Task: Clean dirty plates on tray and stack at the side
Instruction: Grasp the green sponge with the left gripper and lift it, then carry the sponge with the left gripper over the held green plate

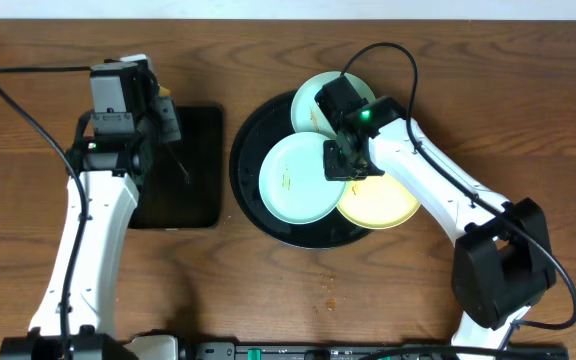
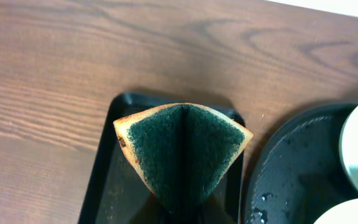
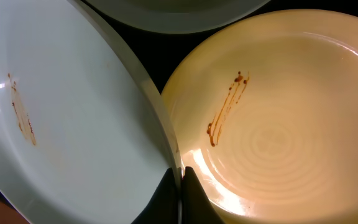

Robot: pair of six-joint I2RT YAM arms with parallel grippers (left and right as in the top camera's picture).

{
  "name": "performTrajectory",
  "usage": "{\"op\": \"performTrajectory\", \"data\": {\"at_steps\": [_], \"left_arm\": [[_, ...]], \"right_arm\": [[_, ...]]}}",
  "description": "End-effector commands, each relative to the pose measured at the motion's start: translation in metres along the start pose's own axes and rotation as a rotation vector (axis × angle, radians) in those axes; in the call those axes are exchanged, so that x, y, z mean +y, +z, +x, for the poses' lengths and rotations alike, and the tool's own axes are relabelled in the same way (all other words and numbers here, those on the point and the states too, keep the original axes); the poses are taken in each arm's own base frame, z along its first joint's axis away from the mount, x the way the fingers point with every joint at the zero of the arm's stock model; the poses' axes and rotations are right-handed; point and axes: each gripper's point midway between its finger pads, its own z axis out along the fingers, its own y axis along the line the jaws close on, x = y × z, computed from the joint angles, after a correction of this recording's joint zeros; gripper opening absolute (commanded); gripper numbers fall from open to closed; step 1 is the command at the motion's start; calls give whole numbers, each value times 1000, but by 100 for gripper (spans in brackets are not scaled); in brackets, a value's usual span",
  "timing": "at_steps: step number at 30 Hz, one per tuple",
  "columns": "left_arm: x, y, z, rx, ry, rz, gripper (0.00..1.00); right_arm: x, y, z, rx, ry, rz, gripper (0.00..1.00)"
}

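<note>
I see the right pincer (image 3: 180,190) clamped on the mint plate (image 3: 73,124) rim near the tray's (image 1: 246,158) centre. The left pincer (image 1: 166,112) pinches the folded sponge (image 2: 182,149).

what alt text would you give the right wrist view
The right gripper pinches the rim of a mint-blue plate marked with a brown smear. To its right lies a pale yellow plate with a brown streak too.

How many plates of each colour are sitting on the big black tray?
Mint-blue plates: 2
Yellow plate: 1
Total: 3
</note>
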Motion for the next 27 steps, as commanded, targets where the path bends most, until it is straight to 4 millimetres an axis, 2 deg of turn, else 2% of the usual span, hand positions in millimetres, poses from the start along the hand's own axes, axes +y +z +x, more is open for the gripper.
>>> {"op": "performTrajectory", "data": {"at_steps": [1, 6, 20, 27], "left_arm": [[3, 1, -1, 3, 14, -12, 8], [3, 1, -2, -1, 13, -12, 7], [5, 1, 15, 64, -11, -21, 8], [5, 3, 13, 53, -11, -20, 7]], "right_arm": [[1, -1, 1, -1, -12, -2, 1], [1, -1, 2, 1, -12, -2, 1], [1, -1, 5, 15, -12, -2, 1], [1, -1, 6, 18, -12, 0, 1]]}}
